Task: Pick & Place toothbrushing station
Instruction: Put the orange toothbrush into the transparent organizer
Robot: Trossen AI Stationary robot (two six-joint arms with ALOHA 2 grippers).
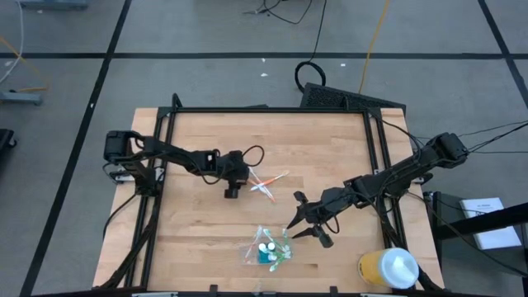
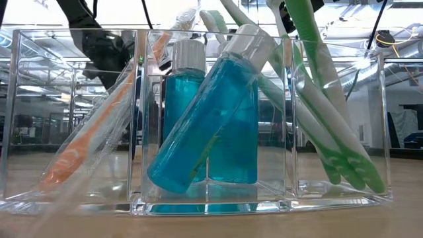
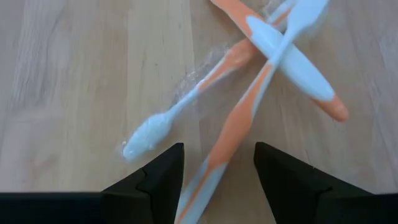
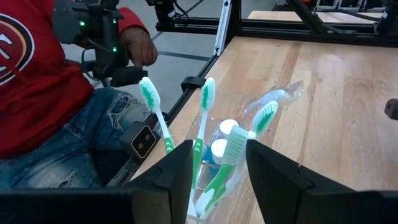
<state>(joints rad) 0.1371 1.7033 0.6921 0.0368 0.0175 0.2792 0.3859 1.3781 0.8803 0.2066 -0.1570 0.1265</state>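
The toothbrushing station [image 1: 266,250] is a clear plastic holder standing on its base near the table's front edge. In the low view [image 2: 211,192] it holds a wrapped orange toothbrush, three blue bottles and green toothbrushes. It also shows in the right wrist view [image 4: 217,155]. My right gripper [image 1: 297,219] is open just to the right of and behind the station, with the station ahead of its fingers [image 4: 214,180]. My left gripper [image 1: 233,190] is open over the loose orange-and-white toothbrushes [image 1: 268,183] at mid-table. Its fingers stand on either side of one handle's end [image 3: 208,177].
A yellow cup with a white lid [image 1: 388,268] stands at the front right corner. A person in a red shirt and jeans [image 4: 43,93] sits beyond the table's edge, holding a dark device. Black frame rails [image 1: 161,148] run along the table's sides and back.
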